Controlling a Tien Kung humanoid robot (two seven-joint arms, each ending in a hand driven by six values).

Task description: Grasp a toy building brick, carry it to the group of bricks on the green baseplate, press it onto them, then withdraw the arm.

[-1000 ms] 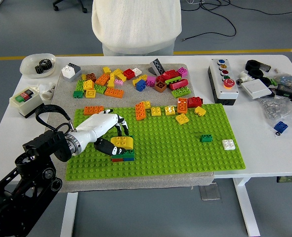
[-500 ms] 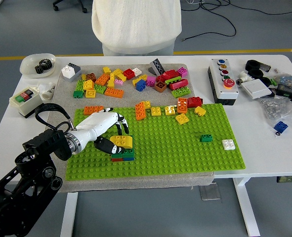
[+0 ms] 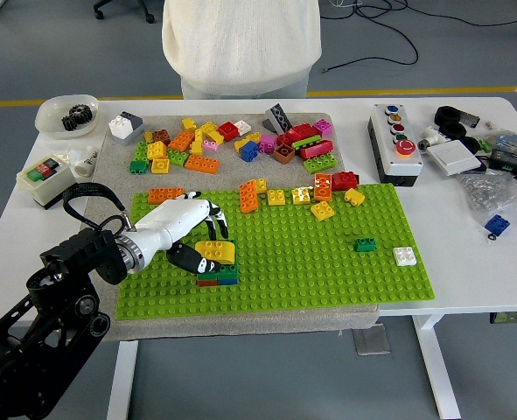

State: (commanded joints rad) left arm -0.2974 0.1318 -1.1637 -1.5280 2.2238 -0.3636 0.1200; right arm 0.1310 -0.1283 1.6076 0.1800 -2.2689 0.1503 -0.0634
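Barely anything has shifted since a half-second ago: fingers point(image 3: 214, 219) of the left hand point(image 3: 184, 223) stay curled around the yellow brick point(image 3: 216, 251), which sits atop the small brick stack point(image 3: 217, 277) on the green baseplate's point(image 3: 328, 262) left part.

My left hand point(image 3: 191, 229) sits low over the green baseplate point(image 3: 328, 280), fingers curved around the yellow brick point(image 3: 218, 251) on the small stack point(image 3: 217, 276). To the right the studs lie bare — only a green brick point(image 3: 366, 245) and a white brick point(image 3: 405, 255) stand there. Farther back, a row of loose bricks point(image 3: 297, 194) blocks the plate's far edge.
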